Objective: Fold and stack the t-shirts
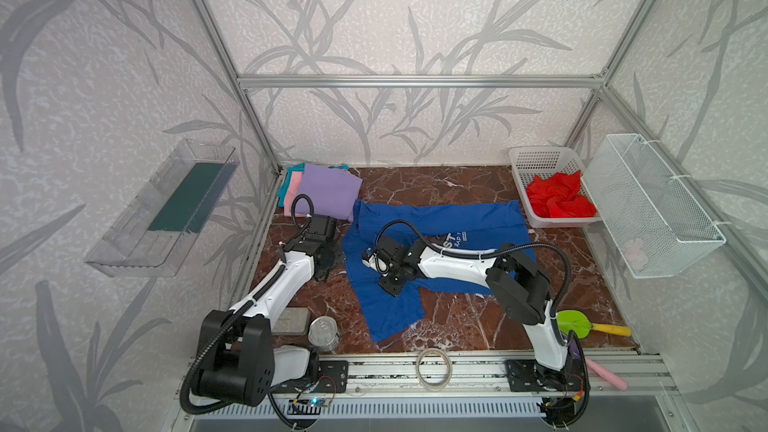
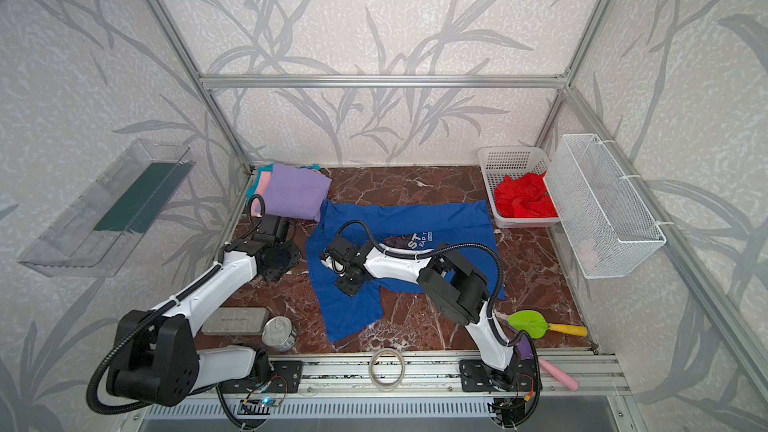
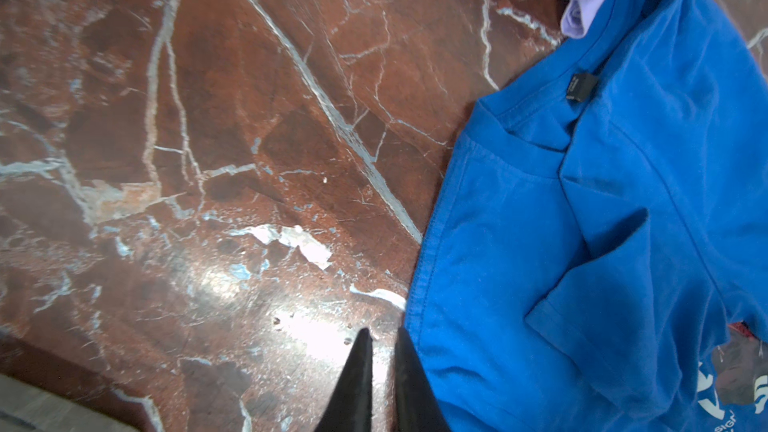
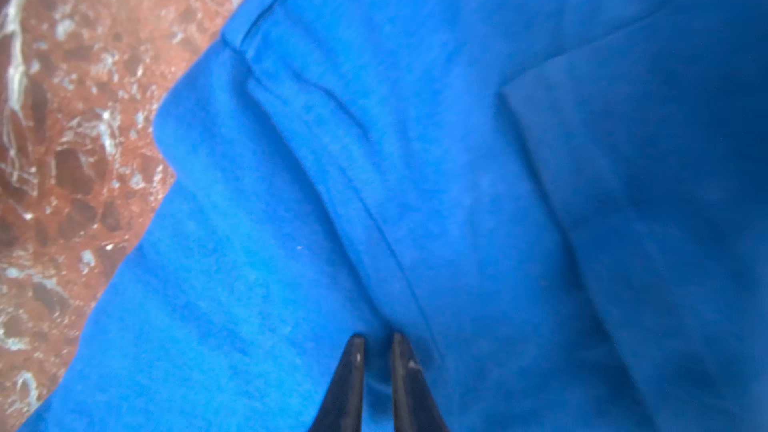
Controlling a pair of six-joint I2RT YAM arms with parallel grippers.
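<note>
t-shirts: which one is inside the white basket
The red one, crumpled in the basket at back right. The blue one lies spread on the tabletop; the lavender, pink and teal ones sit folded at back left.

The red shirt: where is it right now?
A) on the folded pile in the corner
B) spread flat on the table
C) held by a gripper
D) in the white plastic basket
D: the red shirt lies crumpled inside the white plastic basket in both top views.
</note>
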